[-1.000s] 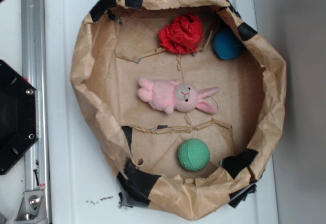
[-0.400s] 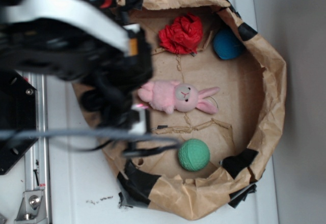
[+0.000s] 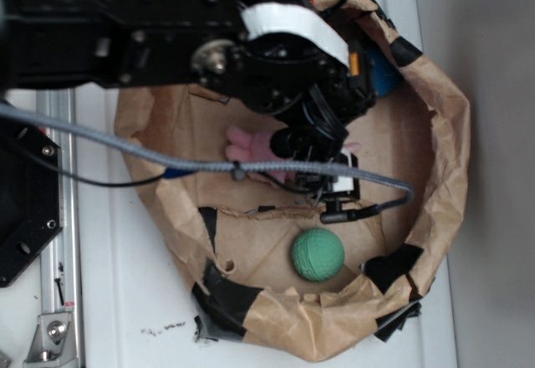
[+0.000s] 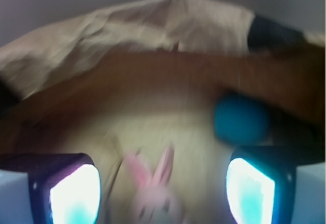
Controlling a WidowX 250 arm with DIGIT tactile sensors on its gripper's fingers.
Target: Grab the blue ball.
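Note:
The blue ball lies at the back right of the brown paper bin, half covered by my arm. In the blurred wrist view the blue ball sits against the paper wall, ahead and to the right. My gripper is open and empty, with its lit fingers wide apart. It hovers over the pink bunny. In the exterior view the gripper is mostly hidden under the arm, left of and below the blue ball.
A green dimpled ball lies at the bin's front. The pink bunny's rear shows left of the arm. The red wad is hidden under the arm. Black tape patches mark the bin's rim. A metal rail runs along the left.
My arm has swung in from the left to above the bin's middle. It now covers the red wad, most of the bunny and part of the blue ball. The objects have not moved.

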